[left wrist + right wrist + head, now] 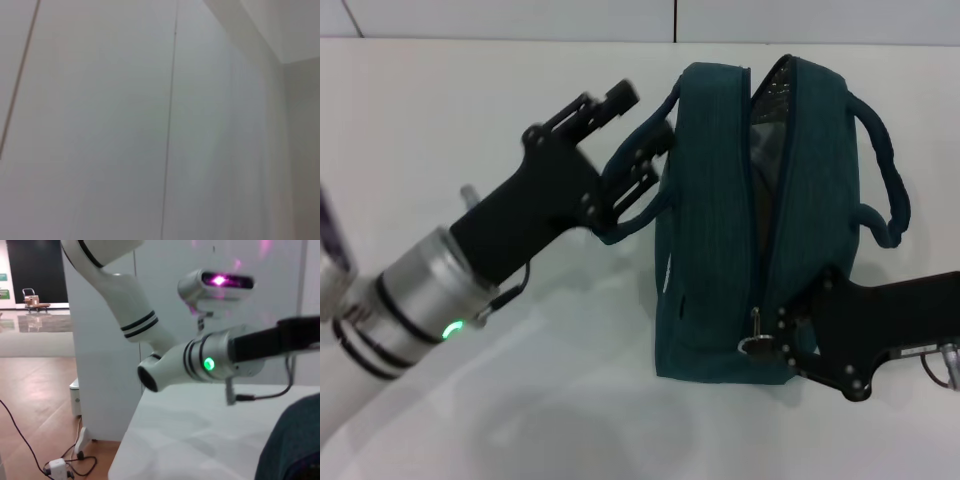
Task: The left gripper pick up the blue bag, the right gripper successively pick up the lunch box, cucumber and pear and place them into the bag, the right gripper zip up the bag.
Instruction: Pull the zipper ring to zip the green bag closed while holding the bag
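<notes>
Blue bag [720, 230] stands tall on the white table [470, 120], between the two arms. Its top slit is shut at the near end and gapes at the far end, where shiny lining shows. I cannot see the lunch box, the cucumber or the pear anywhere, so they are likely inside, but the dark slit hides them.

Next comes the left gripper [638, 150]. Its fingers are part open around the bag's left loop handle [630, 205] and have yet to close on it.

Then the right gripper [775, 335], low at the near end, right at the little metal ring pull [756, 342]. It looks pinched on the ring.

To zip well, I think the right gripper should slide the ring straight along the slit, away from the robot, while the left gripper holds the bag firm so it does not tip.
</notes>
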